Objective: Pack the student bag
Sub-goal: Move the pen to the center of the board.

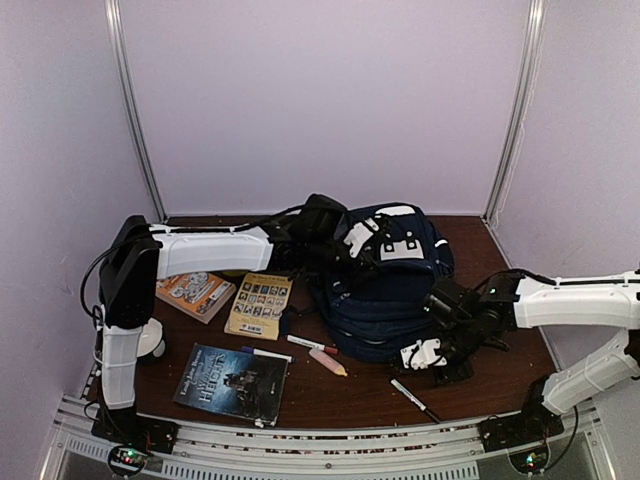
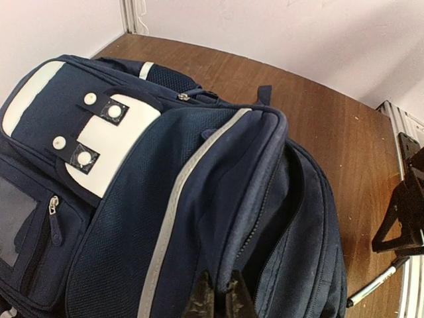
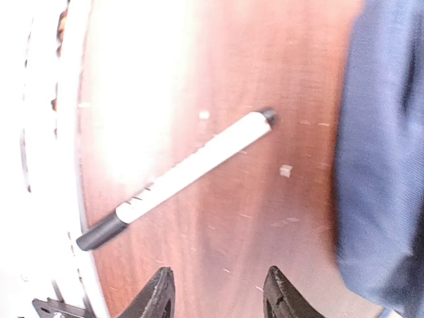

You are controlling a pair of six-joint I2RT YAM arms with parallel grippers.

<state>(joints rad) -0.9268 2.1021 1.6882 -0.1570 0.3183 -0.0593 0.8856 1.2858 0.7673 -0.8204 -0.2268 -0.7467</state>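
The navy student bag [image 1: 385,280] with white patches lies on the table, its main opening unzipped. It also fills the left wrist view [image 2: 132,199]. My left gripper [image 2: 220,298] is shut on the bag's opening edge; in the top view it sits at the bag's left [image 1: 325,235]. My right gripper [image 3: 218,291] is open and empty above the table, to the right of the bag's front [image 1: 440,350]. A white marker with black ends [image 3: 179,175] lies just ahead of it, near the table's front edge [image 1: 412,397].
Left of the bag lie a yellow book [image 1: 260,305], an orange book [image 1: 195,293] and a dark book [image 1: 232,383]. A white pen [image 1: 305,343] and a pink marker [image 1: 328,362] lie by the bag's front. A metal rail [image 1: 330,440] runs along the near edge.
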